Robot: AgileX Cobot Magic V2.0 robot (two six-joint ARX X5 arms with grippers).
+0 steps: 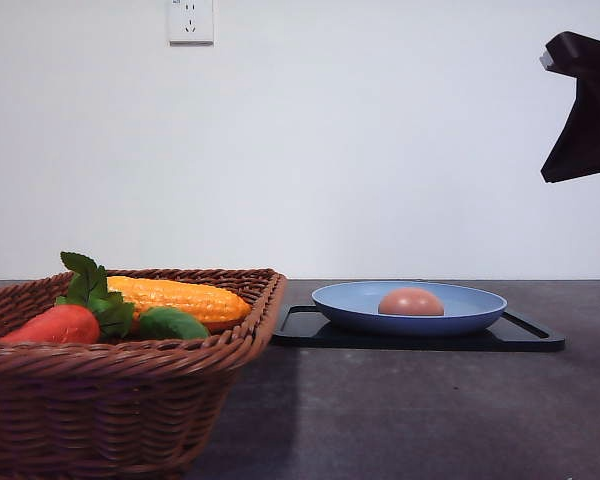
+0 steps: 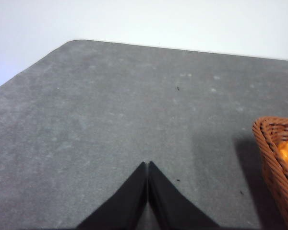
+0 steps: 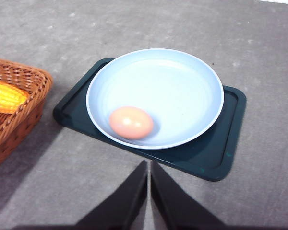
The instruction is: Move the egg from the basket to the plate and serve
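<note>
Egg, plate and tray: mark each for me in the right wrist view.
egg (image 3: pixel 131 122), right wrist view, middle of its shell.
plate (image 3: pixel 201 76), right wrist view, bare raised rim.
tray (image 3: pixel 229 129), right wrist view, exposed border beside the plate.

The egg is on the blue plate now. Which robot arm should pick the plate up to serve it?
Probably the right. The right gripper hangs just above the plate with the egg. The left gripper hovers over bare table beyond the basket.

You get bright, even light; the basket throws a soft shadow on the table, the egg shows mild glare and slight blur
</note>
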